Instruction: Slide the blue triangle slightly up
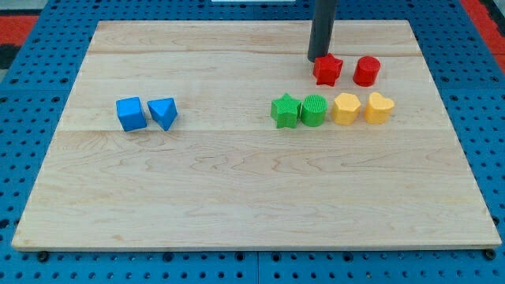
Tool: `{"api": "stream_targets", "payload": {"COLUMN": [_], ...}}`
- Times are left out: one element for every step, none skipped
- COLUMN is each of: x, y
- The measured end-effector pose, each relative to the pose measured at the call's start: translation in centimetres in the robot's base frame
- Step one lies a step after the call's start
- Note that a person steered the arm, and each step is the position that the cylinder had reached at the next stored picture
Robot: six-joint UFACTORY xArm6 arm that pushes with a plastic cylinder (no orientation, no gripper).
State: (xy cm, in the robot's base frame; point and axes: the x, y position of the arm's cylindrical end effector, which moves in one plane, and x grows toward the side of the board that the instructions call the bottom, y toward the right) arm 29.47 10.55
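Blue triangle [162,112], touching the blue cube [131,113] at the counter's [237,197] left, awaits my tip [318,59], fingerless, holding nothing, beside the red star [327,69]; an off-centre push risks dragging the cube.

The dark rod [322,28] is cut off by the top of the frame. My tip [314,59] sits right behind the red star [327,70], so whether they touch is hard to tell.
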Motion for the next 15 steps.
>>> {"api": "stream_targets", "payload": {"x": [0.2,-0.8,0.6,6.0,10.7,15.7,17.5,15.6,13.5,11.1,8.6,7.7,5.9,3.8,2.3], "y": [0.0,-4.9,-13.0,-15.7,-16.2,-18.2,-23.4,-25.3,-23.0,-22.3,-22.3,-23.8,-25.4,-25.6,-25.9]}}
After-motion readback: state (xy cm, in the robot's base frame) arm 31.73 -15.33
